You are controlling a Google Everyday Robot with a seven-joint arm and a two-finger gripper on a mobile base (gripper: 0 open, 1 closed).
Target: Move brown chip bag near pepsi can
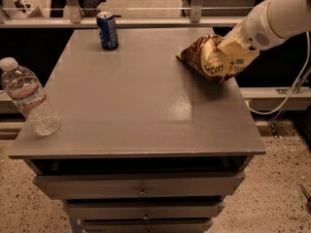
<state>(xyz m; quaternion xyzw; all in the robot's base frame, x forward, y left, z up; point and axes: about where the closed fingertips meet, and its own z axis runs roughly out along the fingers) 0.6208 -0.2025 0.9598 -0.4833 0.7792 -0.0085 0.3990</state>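
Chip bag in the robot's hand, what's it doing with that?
The robot's gripper grips the brown chip bag at the right side of the gray table, its dark top pointing left. The pepsi can stands near the far left corner, well apart, so the bag is not near it yet. A water bottle stands at the near left edge.

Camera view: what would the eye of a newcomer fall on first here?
First, the white arm reaching in from the upper right, its end effector gripping the brown chip bag at the far right of the grey table. Next, the pepsi can stands upright at the far edge, well apart from the bag. A clear water bottle stands near the left front corner.
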